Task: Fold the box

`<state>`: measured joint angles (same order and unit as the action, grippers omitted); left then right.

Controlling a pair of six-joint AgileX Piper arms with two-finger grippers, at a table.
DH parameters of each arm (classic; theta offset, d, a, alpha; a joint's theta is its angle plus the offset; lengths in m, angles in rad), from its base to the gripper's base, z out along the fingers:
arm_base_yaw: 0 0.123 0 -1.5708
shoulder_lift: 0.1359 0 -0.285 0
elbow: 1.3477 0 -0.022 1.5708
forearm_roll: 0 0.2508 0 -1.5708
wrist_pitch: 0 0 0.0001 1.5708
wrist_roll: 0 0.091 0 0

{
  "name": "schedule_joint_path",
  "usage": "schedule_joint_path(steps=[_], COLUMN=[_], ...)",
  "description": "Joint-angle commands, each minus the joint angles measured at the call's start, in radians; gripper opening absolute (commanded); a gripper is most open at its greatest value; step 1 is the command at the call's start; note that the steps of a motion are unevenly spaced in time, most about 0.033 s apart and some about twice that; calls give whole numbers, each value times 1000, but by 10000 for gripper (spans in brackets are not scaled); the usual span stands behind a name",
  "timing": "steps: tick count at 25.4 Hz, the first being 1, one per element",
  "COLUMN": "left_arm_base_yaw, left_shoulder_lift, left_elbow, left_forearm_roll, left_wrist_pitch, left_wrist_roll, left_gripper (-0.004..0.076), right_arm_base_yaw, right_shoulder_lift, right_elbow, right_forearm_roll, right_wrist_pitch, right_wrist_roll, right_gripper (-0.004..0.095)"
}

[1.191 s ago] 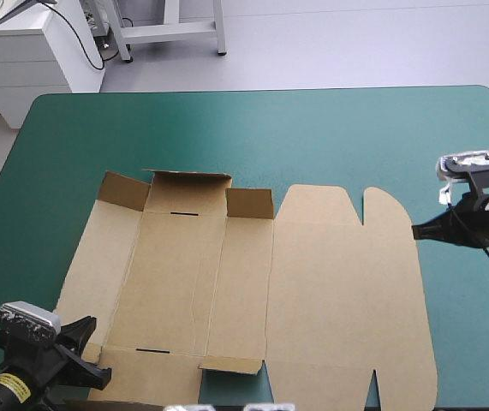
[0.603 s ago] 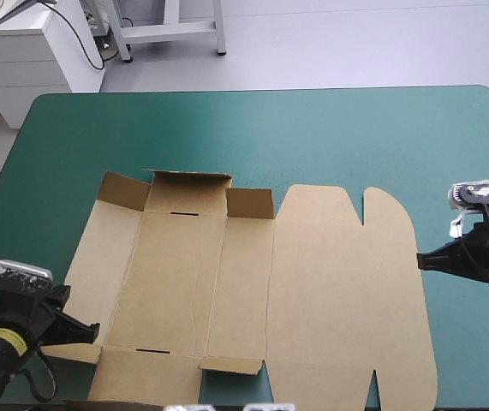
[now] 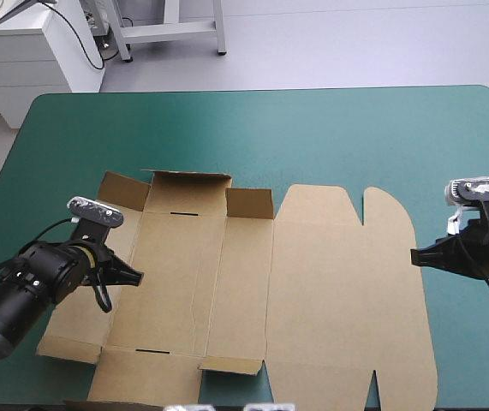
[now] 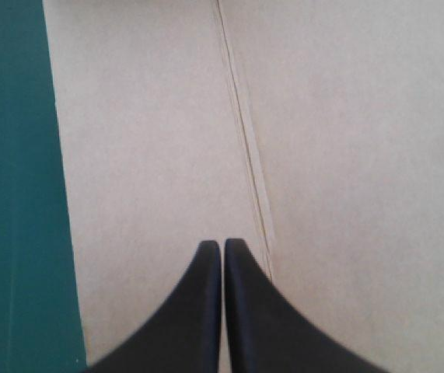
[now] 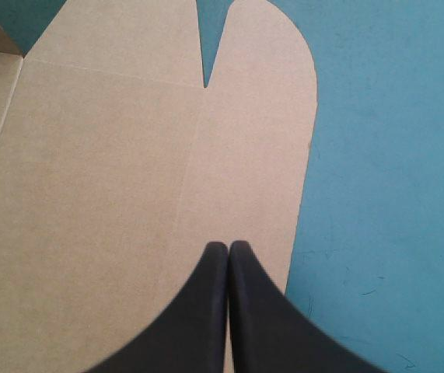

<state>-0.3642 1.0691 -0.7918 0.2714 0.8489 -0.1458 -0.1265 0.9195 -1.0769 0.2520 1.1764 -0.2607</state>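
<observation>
The box (image 3: 313, 282) lies opened out as one cut sheet of brown board on the surface (image 3: 253, 137), closer to its near edge than its far one. The teal-green cover around it is smooth and dull. The board is matte and plain, scored with straight fold lines that split it into long panels.

On the left half, three short flaps (image 3: 187, 195) stand up along the far edge, their inner faces in shadow. A smaller flap (image 3: 231, 366) is raised at the near edge. Two thin dark slots (image 3: 184, 211) are cut in the panel between them, one near each edge. The right half stays flat and ends in rounded lobes, with a narrow V notch (image 3: 363, 210) cut between them at the far edge.

The left end effector (image 3: 137, 276) hangs over the box's left panels, its black fingers (image 4: 198, 311) pressed together into one pointed arch and holding nothing. From its wrist, a doubled score line (image 4: 245, 155) runs ahead just beside the tips. A strip of teal-green cover shows past the board's straight edge.

The right end effector (image 3: 415, 255) sits at the box's right edge, its tip pointing in toward the sheet. It too is pressed together, with nothing pinched between the curved fins. From its wrist, the tips lie over the board right by its edge, and the rounded lobe (image 5: 276, 47) and the notch are ahead. Faint scuffs (image 5: 361, 287) mark the cover beside it. Neither tip actually touches the board.
</observation>
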Motion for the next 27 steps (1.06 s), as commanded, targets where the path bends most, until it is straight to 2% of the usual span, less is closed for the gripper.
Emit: schedule_joint_path(steps=[1,4,7,9,13,17,22,27], left_arm_base_yaw=[-4,9,189,352,565,729,834,845], left_shoulder_lift=[39,86,98,98,99,99,117,121], left_elbow=[-86,-189,-284,-324,-330,-330,-325,-231], left_forearm_roll=[-12,-32,-119,-251,-430,-526,-534,-633], left_wrist_pitch=[-29,35,67,101,176,259,360,342], left_wrist_roll=[-11,-11,13,146,368,479,531,618], left_gripper=[-8,-8,-8,-8,-8,-8,-8,-8], right_arm_base_yaw=[-8,-8,-8,-8,-8,-8,-8,-8], right_shoulder_lift=[-10,-10,-10,-10,-10,-10,-10,-10], right_elbow=[-26,-26,-25,-25,-25,-25,-25,-25], right_forearm_roll=[20,18,13,13,13,15,15,13], right_wrist_pitch=[-52,-52,-50,-50,-50,-56,-56,-56], right_wrist_roll=[-12,-29,-45,-45,-45,-45,-45,-45], right_gripper=[-20,-19,-20,-20,-19,-19,-20,-20])
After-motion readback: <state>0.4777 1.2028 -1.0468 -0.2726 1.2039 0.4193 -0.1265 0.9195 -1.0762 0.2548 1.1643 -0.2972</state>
